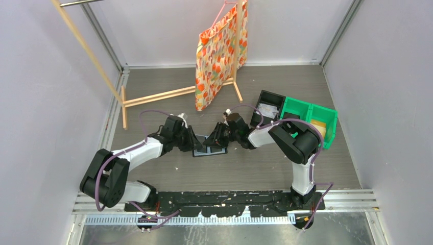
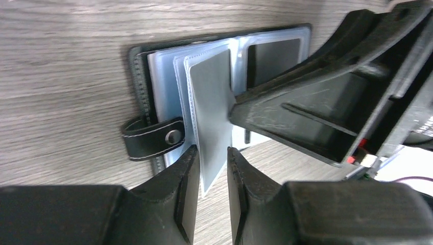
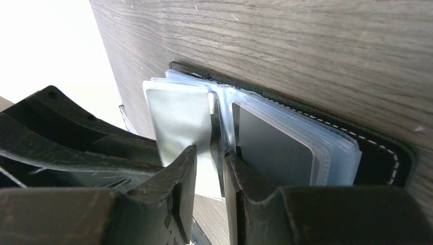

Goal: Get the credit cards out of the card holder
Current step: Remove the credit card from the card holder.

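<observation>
Card holder (image 2: 270, 53) open flat, long axis left-right, between left end effector (image 2: 212, 153) and right end effector (image 3: 209, 153); grips unclear.

Soft, even light is filling the overhead view, with only faint shadows lying on the table (image 1: 255, 168) under the arms (image 1: 148, 148). In both wrist views the near fingers (image 2: 186, 204) are blurring out of focus. A white patch is blowing out the right wrist view's upper left, and the plastic sleeves (image 3: 332, 148) are catching a pale sheen.
</observation>
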Controlling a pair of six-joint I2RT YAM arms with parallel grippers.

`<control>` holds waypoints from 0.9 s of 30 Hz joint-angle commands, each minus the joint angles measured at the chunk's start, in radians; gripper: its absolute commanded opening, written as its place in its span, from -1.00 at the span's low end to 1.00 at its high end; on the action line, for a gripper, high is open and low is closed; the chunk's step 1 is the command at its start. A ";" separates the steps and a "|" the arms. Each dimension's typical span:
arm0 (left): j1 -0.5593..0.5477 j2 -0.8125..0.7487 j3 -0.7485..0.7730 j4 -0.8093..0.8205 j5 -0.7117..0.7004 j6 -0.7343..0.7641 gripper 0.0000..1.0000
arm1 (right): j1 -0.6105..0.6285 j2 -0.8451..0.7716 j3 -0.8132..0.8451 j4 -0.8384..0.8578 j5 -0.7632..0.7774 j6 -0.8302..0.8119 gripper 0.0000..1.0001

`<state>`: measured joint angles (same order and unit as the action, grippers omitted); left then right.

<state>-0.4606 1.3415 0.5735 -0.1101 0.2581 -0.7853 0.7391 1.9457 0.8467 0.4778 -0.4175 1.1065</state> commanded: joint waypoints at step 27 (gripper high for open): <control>0.001 0.054 0.005 0.161 0.074 -0.038 -0.99 | -0.058 -0.180 -0.085 -0.091 -0.007 -0.045 -0.24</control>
<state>-0.4629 1.4014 0.5610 0.0078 0.3229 -0.8268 0.7155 1.8580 0.7868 0.4370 -0.4183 1.1007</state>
